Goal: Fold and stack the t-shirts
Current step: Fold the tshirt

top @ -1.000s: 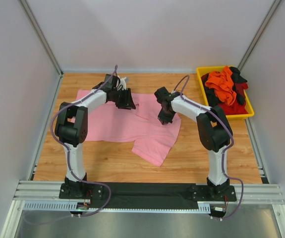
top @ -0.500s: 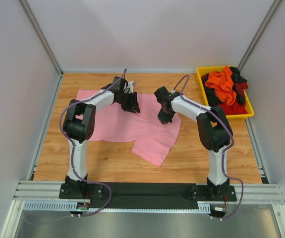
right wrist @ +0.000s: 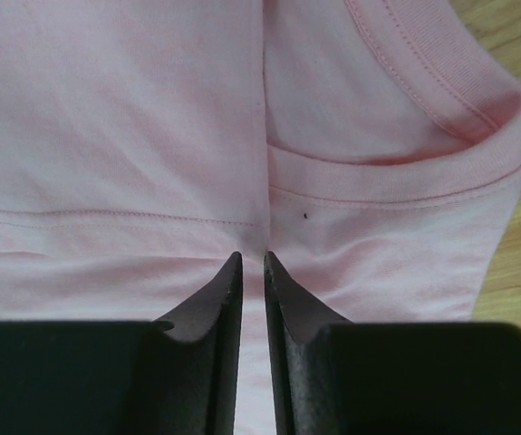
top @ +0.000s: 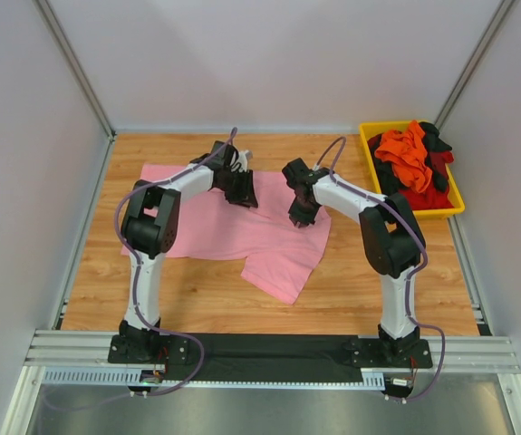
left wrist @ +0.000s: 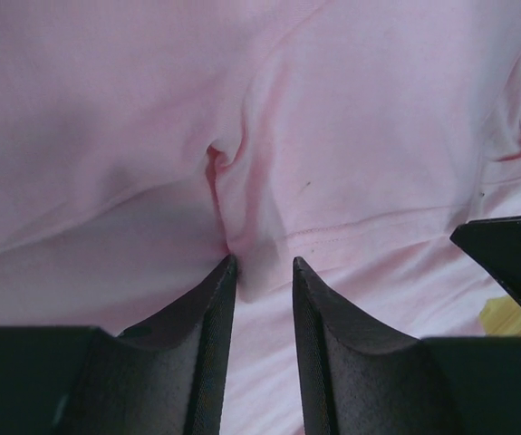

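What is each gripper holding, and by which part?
Neither holds the pink t-shirt: left gripper is closing on a puckered fold, right gripper is slightly open at a fold at the stitched hem.

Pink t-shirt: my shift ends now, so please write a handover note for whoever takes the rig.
Left tool: closing on a fold of the pink t-shirt near its far edge.
Right tool: slightly open at its right side.
It lies mostly flat on the table.
Other t-shirts are heaped in the yellow bin.
Done: nothing folded or stacked.
To do: fold all, stack.
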`<state>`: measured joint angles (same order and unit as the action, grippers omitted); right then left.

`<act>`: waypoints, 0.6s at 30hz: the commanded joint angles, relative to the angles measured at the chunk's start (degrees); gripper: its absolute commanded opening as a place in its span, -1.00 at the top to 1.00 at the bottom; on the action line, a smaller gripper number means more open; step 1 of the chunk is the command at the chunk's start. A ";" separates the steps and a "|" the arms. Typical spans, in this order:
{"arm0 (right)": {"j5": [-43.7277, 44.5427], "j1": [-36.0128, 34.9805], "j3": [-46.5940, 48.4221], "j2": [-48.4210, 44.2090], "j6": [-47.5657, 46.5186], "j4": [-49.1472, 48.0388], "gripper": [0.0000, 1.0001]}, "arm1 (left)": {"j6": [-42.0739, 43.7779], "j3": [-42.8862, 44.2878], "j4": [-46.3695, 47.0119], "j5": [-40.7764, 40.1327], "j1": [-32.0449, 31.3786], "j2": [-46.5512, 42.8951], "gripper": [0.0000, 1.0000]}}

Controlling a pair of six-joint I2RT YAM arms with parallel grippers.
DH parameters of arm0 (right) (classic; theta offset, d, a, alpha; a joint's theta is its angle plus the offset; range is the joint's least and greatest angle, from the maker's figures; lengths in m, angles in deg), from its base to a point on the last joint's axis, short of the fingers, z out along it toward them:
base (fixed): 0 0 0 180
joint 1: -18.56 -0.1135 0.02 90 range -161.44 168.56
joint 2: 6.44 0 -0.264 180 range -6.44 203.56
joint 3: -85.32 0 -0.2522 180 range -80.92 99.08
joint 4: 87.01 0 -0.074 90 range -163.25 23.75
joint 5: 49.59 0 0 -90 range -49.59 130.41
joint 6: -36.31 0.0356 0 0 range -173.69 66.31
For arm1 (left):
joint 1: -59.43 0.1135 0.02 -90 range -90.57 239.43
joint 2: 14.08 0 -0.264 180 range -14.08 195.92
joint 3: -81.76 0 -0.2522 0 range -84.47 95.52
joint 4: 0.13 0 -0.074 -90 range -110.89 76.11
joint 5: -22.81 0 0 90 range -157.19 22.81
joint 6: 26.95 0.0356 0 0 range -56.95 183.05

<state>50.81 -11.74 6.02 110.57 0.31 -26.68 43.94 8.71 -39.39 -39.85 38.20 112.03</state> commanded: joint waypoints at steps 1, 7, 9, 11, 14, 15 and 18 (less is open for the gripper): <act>1.03 -0.02 0.87 -0.73 0.49 0.89 0.65 | 1.01 2.26 0.18 0.27 -0.47 0.37 0.24; 1.30 0.33 -0.01 -0.64 0.50 0.81 0.59 | 1.01 2.88 -0.61 0.35 -0.65 1.16 0.31; 1.21 0.33 -0.54 -0.73 0.58 0.02 0.59 | 1.01 2.62 -0.52 0.27 -0.74 0.99 0.31; 1.12 0.42 -0.71 -0.56 0.50 -0.42 0.60 | 0.83 2.44 -0.26 0.27 -0.83 0.90 0.36; 1.12 0.33 -0.45 -0.21 0.49 -0.69 0.62 | 0.48 2.53 -0.34 0.18 -1.09 0.90 0.51; 1.21 0.42 -0.45 -0.12 0.32 -0.77 0.63 | 0.31 2.61 -0.34 0.09 -1.18 0.72 0.56; 2.17 0.51 -0.54 0.32 0.32 -0.95 0.66 | -0.22 2.61 -0.26 -0.35 -1.27 0.63 0.85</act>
<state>51.00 -11.61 5.47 110.57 0.33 -26.44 43.65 9.35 -39.80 -40.07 37.59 112.77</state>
